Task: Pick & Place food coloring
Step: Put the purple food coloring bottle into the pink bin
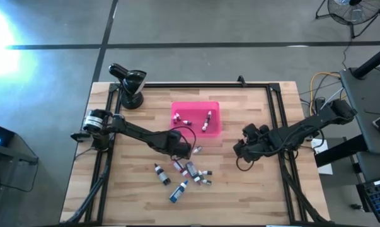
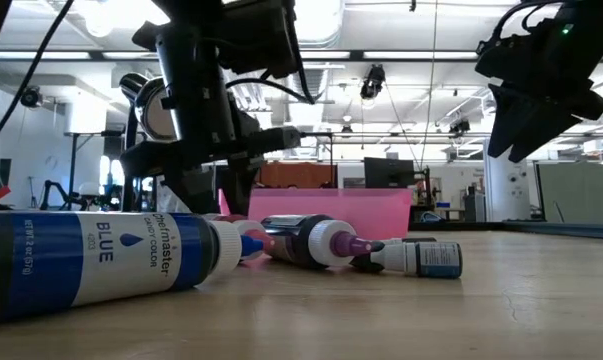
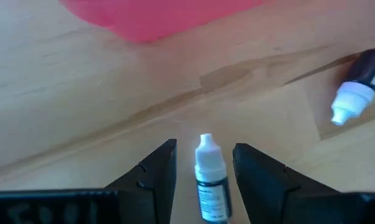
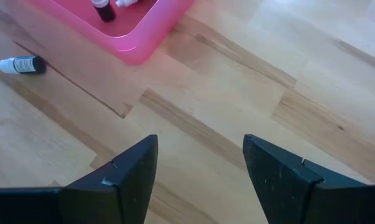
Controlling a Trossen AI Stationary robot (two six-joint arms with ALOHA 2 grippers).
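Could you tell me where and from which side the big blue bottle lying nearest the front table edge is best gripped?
I'd grip the blue bottle across the middle of its body, coming straight down from above. It lies on its side on the table, so the round body offers two opposite flanks, while the white cap end tapers and would likely slip. The fingers should close across its long axis. The other bottles lie apart from it.

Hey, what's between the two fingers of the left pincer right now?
In the left wrist view, a small dropper bottle with a white cap lies between the left pincer's fingers, with slim gaps on both sides.
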